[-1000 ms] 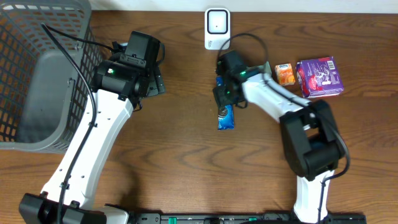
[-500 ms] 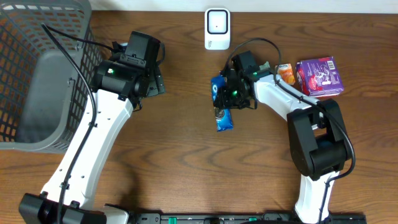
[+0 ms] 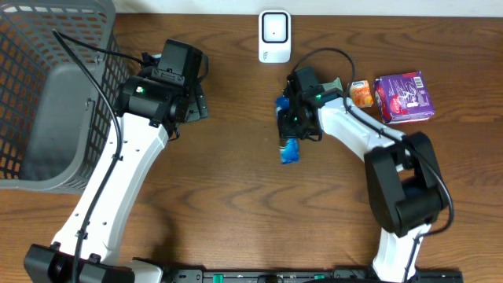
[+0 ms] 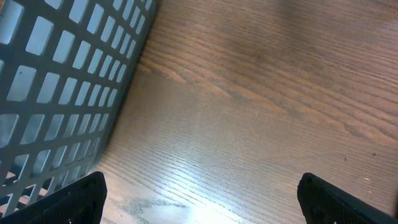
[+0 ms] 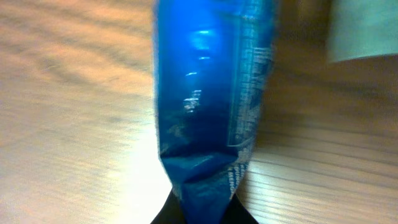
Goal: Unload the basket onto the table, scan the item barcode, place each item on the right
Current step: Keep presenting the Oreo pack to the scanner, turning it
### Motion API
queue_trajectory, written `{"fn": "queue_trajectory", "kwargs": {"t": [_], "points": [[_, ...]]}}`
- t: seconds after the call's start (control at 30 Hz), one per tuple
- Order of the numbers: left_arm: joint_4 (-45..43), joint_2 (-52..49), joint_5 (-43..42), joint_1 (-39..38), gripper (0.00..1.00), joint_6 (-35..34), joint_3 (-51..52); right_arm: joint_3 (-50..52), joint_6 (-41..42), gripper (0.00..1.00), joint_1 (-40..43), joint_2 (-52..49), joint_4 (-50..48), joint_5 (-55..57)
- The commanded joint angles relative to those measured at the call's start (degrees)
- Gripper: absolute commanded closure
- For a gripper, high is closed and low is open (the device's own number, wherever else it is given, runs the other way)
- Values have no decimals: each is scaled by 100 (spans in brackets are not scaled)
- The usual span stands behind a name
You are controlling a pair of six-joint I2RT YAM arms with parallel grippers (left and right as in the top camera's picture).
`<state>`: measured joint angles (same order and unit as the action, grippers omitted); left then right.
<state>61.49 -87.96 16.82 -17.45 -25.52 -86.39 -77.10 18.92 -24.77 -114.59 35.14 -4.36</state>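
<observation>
Fingers of the right gripper (image 3: 291, 130) are closed tight around the middle of the blue packet (image 3: 290, 149), and the wrist view shows the wrapper pinched between the two dark tips with part of its length running away from the camera. We judge that a middle pinch is chosen so that most of the packet's faces remain uncovered for reading. The packet sits mid-table, a little right of centre, and well short of the white scanner (image 3: 273, 35), which stands at the far edge with its face turned toward the near side. We cannot tell whether the packet's free ends touch the table (image 3: 236, 204) or hang clear of it. We also cannot make out a barcode: only a strip of fine print shows along one seam. So, in our judgement, the packet has yet to be carried farther and turned so that its code meets the scanner's window. The orange box (image 3: 360, 93) and the purple box (image 3: 403, 96) lie side by side to the right, apart from the packet. The left gripper (image 4: 211, 202) hovers with its fingers spread wide and holding nothing, just beside the grey basket (image 3: 78, 47) at the far left, where it keeps clear of the scanning path.
</observation>
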Motion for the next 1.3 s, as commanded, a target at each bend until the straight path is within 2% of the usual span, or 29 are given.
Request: {"fn": "queue_trajectory", "kwargs": {"t": [0.0,0.1,0.27,0.37,0.53,0.67,0.73,0.83,0.87,0.9,1.03,1.27], "points": [[17,-11,37,13,2,-50,-9,-199,-529,99,-433,476,4,2599],[15,-11,37,13,2,-50,-9,-177,-815,99,-868,402,48,3884],[15,-11,37,13,2,-50,-9,-175,-1088,99,-1338,-28,-31,5355],[17,-11,37,13,2,-50,-9,-175,-1528,99,-1447,-413,-111,5654],[15,-11,37,13,2,-50,-9,-175,-1539,99,-1513,-1003,-98,6133],[17,-11,37,13,2,-50,-9,-177,-1467,98,-1751,-1075,-90,5910],[15,-11,37,13,2,-50,-9,-195,-1469,91,-1956,-1067,-105,5541],[17,-11,37,13,2,-50,-9,-199,-1394,50,-2225,-1067,-107,4769],[17,-11,37,13,2,-50,-9,-199,-1235,41,-2286,-1067,-96,4568],[17,-11,37,13,2,-50,-9,-208,-1023,38,-2337,-1051,-52,4387],[15,-11,37,13,2,-50,-9,-356,-299,36,-2264,-949,310,3768],[15,-11,37,13,2,-50,-9,-468,-308,35,-1543,-391,719,2855]]}}
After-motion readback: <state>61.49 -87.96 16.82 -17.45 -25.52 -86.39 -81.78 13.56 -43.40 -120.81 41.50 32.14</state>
